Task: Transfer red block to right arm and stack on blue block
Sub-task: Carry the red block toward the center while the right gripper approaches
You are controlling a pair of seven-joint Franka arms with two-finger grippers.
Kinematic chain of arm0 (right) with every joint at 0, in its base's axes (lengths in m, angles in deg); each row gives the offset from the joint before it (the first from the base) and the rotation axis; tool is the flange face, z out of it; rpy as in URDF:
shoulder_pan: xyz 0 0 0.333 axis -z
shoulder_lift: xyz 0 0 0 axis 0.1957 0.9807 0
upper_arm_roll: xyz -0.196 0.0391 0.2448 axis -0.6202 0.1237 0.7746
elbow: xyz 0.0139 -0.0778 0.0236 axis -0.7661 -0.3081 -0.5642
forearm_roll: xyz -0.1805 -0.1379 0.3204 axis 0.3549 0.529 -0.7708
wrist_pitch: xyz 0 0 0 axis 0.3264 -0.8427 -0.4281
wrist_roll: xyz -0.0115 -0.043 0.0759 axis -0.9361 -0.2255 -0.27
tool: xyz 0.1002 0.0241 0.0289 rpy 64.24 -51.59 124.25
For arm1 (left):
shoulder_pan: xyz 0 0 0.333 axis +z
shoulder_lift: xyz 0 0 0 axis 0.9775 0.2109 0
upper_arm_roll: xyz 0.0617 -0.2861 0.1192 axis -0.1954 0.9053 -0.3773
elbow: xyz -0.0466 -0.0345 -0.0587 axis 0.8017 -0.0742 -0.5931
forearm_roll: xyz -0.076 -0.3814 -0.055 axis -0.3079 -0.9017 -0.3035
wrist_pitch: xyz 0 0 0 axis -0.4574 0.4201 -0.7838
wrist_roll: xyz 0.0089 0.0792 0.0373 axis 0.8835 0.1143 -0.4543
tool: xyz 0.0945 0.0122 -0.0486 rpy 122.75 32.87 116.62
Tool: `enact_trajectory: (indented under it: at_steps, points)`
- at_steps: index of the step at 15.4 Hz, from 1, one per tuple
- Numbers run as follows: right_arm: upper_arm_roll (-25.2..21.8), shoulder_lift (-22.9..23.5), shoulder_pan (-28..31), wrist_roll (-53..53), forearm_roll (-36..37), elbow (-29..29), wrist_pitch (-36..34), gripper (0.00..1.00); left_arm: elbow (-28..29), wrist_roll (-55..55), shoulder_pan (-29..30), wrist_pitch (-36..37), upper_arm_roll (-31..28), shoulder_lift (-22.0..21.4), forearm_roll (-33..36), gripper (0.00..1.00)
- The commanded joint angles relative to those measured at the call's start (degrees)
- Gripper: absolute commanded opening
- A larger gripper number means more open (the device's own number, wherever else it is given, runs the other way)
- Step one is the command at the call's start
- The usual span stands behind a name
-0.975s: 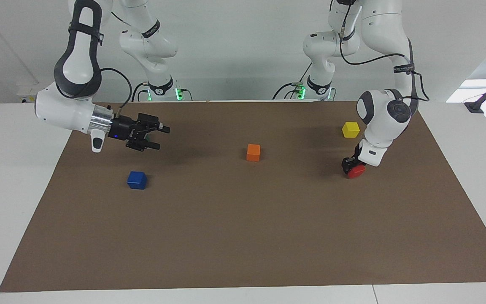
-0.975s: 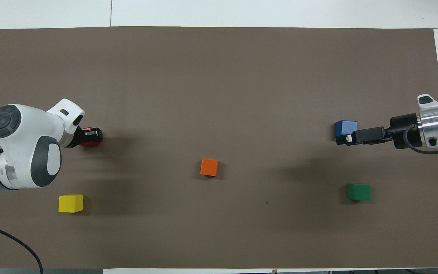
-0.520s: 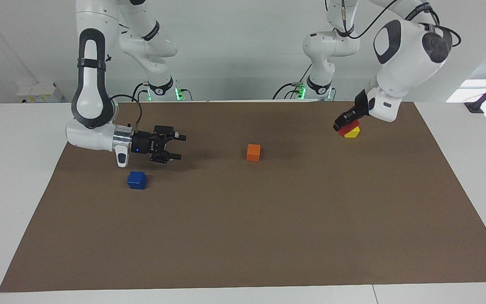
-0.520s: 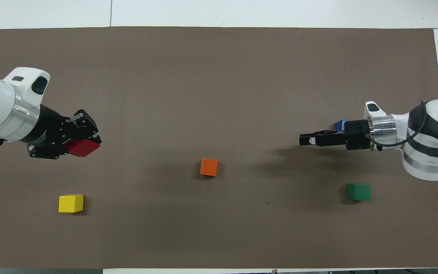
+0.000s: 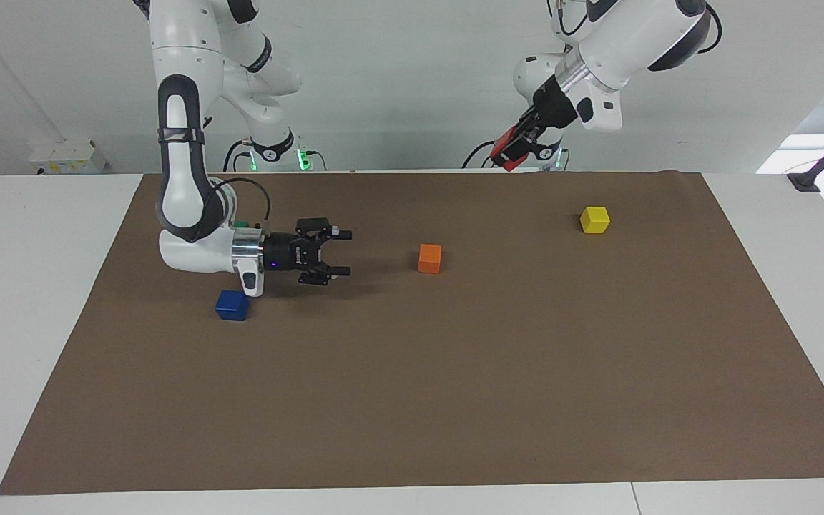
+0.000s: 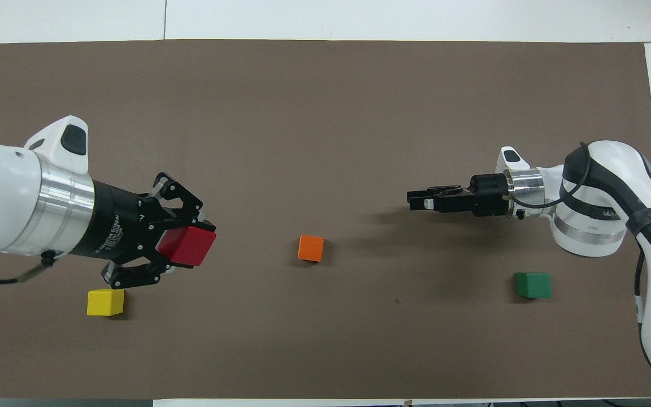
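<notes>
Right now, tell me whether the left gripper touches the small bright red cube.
Touching. In the overhead view the left gripper is shut on the small bright red cube; the facing view shows it lifted off the table.

A matt brown paper-like sheet covers the smooth white table; the red block looks matt.

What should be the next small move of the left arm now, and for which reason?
Probably the left gripper should bring the red block down and toward the table's middle, to meet the right gripper. The block is clamped and held high in the air, while the right gripper hangs low with jaws open, pointing toward the orange block. The blue block has nothing on it yet.
</notes>
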Motion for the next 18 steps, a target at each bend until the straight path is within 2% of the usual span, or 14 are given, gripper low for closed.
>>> enact_trajectory:
  at_steps: [1, 3, 5, 7, 13, 18]
  points:
    - [0.3, 0.4, -0.7, 2.6, -3.7, 0.6, -2.8, 1.0, 1.2, -6.5, -0.2, -4.0, 0.4, -0.5, -5.0, 0.0]
    - [0.3, 0.5, -2.3, 3.2, -6.9, -0.7, -4.7, 1.0, 4.1, -8.6, -0.2, -8.3, 0.4, -1.9, -10.8, 0.0]
    - [0.3, 2.0, -3.8, 6.2, -11.0, -1.2, -7.9, 1.0, 6.6, -11.1, -0.3, -12.5, 0.5, -3.1, -12.8, 0.0]
    - [0.3, 3.4, -4.1, 6.9, -13.0, -1.1, -11.2, 1.0, 8.0, -13.3, -2.3, -15.0, 0.5, -3.7, -12.8, 0.0]
    - [0.4, 4.8, -7.2, 6.2, -18.3, -4.0, -17.6, 1.0, 8.3, -15.6, -2.6, -16.6, 0.6, -3.9, -12.3, 0.0]
    - [4.1, 4.6, -7.2, -3.5, -23.9, -4.9, -20.5, 1.0, 9.3, -15.6, -2.6, -17.8, 0.7, -4.3, -12.2, 0.0]
